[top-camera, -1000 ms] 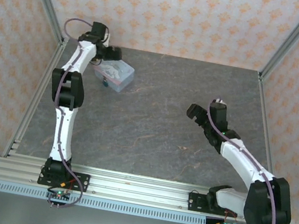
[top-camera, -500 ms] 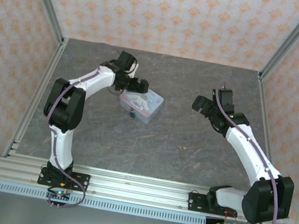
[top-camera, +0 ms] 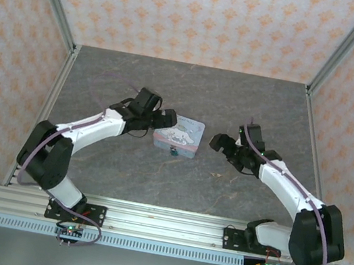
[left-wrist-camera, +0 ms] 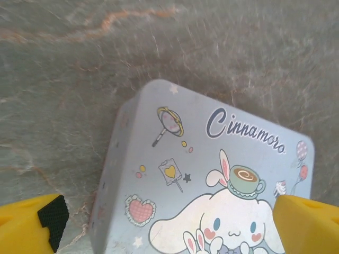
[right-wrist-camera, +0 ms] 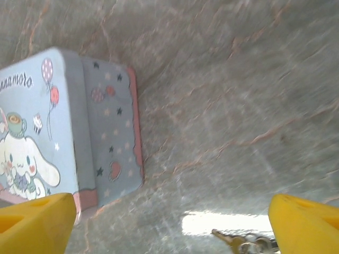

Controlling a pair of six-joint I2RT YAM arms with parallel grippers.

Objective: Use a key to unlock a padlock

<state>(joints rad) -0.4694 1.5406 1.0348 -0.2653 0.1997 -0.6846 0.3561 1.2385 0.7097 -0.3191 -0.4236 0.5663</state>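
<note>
Left gripper (top-camera: 166,119) spread wide, fingers (left-wrist-camera: 32,226) straddling the left end of the tin (top-camera: 182,132); contact unclear. Tin lid shut, contents hidden. Padlock (top-camera: 174,151) at the tin's near front. Right gripper (top-camera: 221,147) spread, empty, just right of the tin. Key (right-wrist-camera: 233,239) on table (top-camera: 258,99) beside it. Both arms reach inward, elbows out.

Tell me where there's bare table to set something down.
Free: the far table behind the tin up to the back wall, and the near strip left of the key. Crowded: around the tin, between left gripper and right gripper, padlock at its front.
</note>
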